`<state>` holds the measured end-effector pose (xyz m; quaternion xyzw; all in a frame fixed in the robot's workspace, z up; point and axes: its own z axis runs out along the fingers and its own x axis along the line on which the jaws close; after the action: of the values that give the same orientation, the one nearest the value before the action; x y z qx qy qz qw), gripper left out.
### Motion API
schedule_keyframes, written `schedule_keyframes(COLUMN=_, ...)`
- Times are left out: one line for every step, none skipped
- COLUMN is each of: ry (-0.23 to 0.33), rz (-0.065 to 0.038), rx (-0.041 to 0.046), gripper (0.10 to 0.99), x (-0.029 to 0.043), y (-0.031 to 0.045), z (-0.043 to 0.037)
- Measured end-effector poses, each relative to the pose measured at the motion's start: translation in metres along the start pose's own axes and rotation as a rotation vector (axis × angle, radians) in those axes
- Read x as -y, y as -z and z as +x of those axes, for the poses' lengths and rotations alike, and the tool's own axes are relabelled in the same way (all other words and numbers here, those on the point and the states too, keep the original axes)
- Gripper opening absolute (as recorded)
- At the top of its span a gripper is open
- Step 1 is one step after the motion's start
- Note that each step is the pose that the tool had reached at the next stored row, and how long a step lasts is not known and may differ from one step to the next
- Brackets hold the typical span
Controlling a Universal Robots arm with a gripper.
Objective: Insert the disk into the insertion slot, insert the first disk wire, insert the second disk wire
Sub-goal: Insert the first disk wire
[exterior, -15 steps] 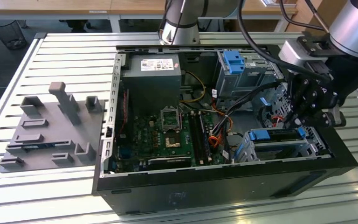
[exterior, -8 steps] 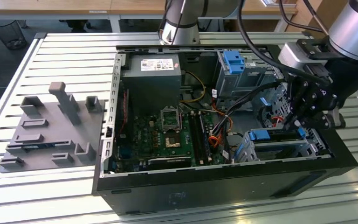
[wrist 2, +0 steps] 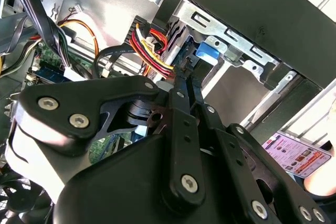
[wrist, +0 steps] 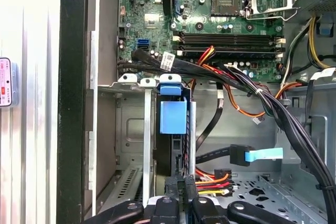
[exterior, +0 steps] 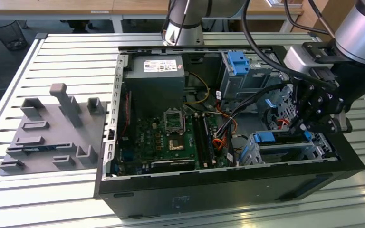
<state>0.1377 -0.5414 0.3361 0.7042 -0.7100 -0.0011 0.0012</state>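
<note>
The disk sits edge-on inside the insertion slot at the case's front corner on the exterior view's right, its blue carrier end facing the motherboard. My gripper hangs just over that cage. In both wrist views its thin fingers are shut on a black plug with red, yellow and black wires, held close to the disk's end. A second disk wire, black with a black plug and a pale blue tab, lies loose beside the cage wall.
The open black computer case lies on a slatted metal table. Cable bundles cross above the cage. A taller metal bay with a blue latch stands behind it. A grey fixture plate lies at the exterior view's left.
</note>
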Motion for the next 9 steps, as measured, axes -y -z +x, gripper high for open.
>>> schedule_keyframes(ry=0.000, rz=0.000, rx=0.0001, gripper=0.165, x=0.0000, y=-0.0002, z=0.0000)
schedule_keyframes(ry=0.000, rz=0.000, rx=0.0001, gripper=0.165, x=0.0000, y=-0.0003, z=0.0001)
schedule_keyframes(ry=0.000, rz=0.000, rx=0.0001, gripper=0.165, x=0.0000, y=-0.0005, z=0.0000)
schedule_keyframes(ry=-0.001, rz=0.000, rx=0.0002, gripper=0.165, x=0.0000, y=-0.0006, z=0.0000)
schedule_keyframes(ry=-0.002, rz=0.000, rx=0.0003, gripper=0.165, x=0.0000, y=-0.0008, z=-0.0001)
schedule_keyframes(ry=-0.004, rz=0.000, rx=0.0004, gripper=0.165, x=0.0000, y=-0.0009, z=-0.0001)
schedule_keyframes(ry=-0.005, rz=0.000, rx=0.0003, gripper=0.165, x=0.0000, y=-0.0010, z=-0.0002)
schedule_keyframes(ry=-0.006, rz=0.000, rx=0.0003, gripper=0.165, x=0.0000, y=-0.0011, z=-0.0002)
schedule_keyframes(ry=-0.006, rz=0.000, rx=0.0004, gripper=0.165, x=0.0000, y=-0.0013, z=-0.0004)
